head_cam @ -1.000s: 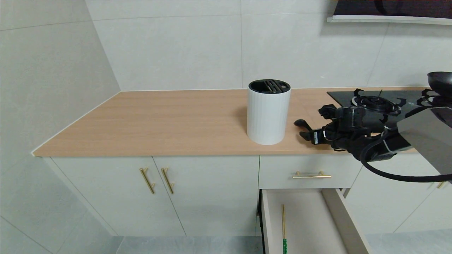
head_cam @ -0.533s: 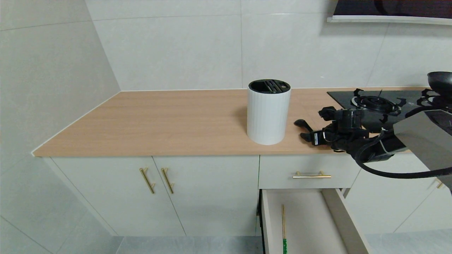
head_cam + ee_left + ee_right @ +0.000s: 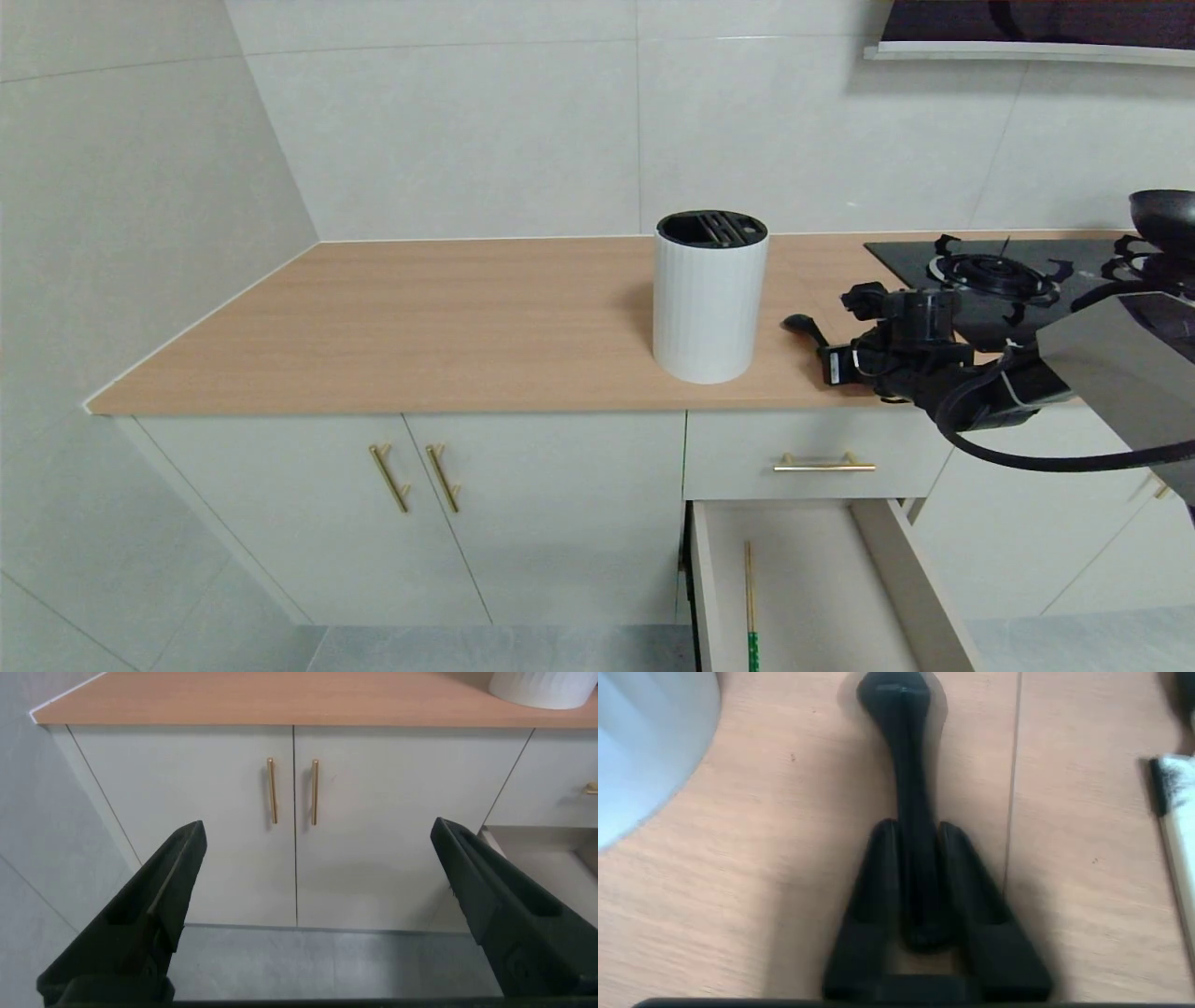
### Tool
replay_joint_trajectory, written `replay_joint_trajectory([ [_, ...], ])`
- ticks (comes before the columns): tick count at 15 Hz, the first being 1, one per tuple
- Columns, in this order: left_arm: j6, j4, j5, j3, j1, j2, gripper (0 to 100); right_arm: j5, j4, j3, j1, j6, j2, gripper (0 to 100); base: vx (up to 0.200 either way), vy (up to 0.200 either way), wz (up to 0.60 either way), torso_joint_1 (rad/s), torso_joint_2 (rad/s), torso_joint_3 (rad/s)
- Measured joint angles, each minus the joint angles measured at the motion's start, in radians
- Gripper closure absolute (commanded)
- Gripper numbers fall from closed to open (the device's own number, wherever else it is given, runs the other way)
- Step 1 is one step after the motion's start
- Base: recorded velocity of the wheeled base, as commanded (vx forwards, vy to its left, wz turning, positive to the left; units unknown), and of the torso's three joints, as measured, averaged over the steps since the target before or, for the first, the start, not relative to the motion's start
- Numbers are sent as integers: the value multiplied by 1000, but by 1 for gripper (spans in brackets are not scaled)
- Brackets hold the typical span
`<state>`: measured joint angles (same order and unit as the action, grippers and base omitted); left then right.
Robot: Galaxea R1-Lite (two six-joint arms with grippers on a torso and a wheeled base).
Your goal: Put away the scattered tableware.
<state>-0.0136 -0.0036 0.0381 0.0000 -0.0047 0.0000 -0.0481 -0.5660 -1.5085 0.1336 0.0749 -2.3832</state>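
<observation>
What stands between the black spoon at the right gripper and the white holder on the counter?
Nothing visible does. The right gripper is shut on the handle of the black spoon, whose head points toward the white holder. Only bare counter shows between them.

Pale tiled walls [image 3: 448,121] back a wooden countertop [image 3: 420,317] over white cabinets [image 3: 308,523] with brass handles [image 3: 387,476].

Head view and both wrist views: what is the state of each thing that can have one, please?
Lower drawer: pulled open, chopsticks inside.
Upper drawer: shut.
Cabinet doors: shut.
White holder: upright on the countertop.
Black spoon: handle gripped by the right end effector.
Right end effector: shut on the black spoon.
Left end effector: open, empty.
</observation>
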Motion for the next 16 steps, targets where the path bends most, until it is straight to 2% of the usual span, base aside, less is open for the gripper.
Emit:
replay_joint_trajectory([
  [7,0,0,0,0,0,0,0,10,34,3,2,-20,20,100,0,0,0,0,0,0],
  [8,0,0,0,0,0,0,0,24,68,5,4,-53,39,100,0,0,0,0,0,0],
  [12,0,1,0,0,0,0,0,105,347,24,50,-199,196,100,0,0,0,0,0,0],
  [16,0,0,0,0,0,0,0,126,402,193,86,-243,377,100,0,0,0,0,0,0],
])
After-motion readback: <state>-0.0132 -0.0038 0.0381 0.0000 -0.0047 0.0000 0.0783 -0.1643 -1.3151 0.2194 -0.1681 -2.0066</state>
